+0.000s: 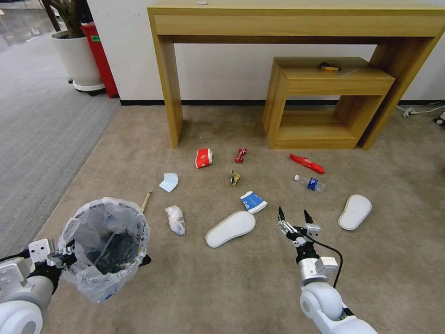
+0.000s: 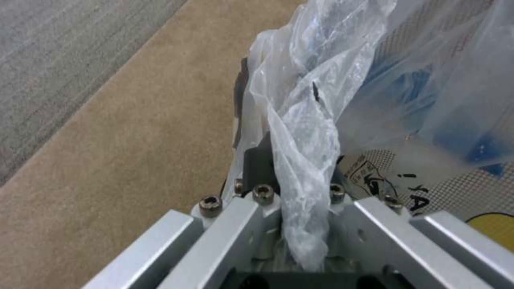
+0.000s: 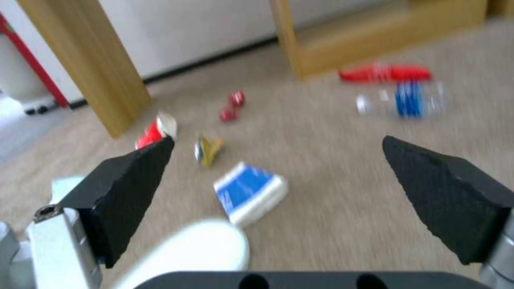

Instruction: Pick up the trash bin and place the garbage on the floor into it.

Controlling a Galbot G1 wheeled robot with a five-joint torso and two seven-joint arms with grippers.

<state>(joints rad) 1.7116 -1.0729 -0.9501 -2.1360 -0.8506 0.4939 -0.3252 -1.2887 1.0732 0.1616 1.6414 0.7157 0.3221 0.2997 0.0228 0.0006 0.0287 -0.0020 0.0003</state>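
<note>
The trash bin (image 1: 104,246), light-coloured with a clear bag (image 2: 316,100) over its rim, hangs tilted at the lower left with my left gripper (image 1: 65,257) (image 2: 289,160) shut on its rim. My right gripper (image 1: 294,215) (image 3: 278,140) hovers open above the floor (image 1: 259,287), just short of the blue-white carton (image 1: 253,202) (image 3: 249,192) and beside a white slipper (image 1: 230,228) (image 3: 192,249). Other garbage: red cup (image 1: 203,157), red wrappers (image 1: 240,155) (image 1: 307,163), bottle (image 1: 309,183) (image 3: 401,100), small yellow wrapper (image 1: 235,178), mask (image 1: 169,182), crumpled paper (image 1: 175,219), stick (image 1: 146,201), second slipper (image 1: 355,211).
A tall wooden console table (image 1: 296,23) stands against the wall with a low wooden shelf unit (image 1: 329,99) under it. At the back left are a white plant pot (image 1: 79,58) and the grey ribbed carpet (image 1: 37,120). Cables (image 1: 417,110) lie at the far right.
</note>
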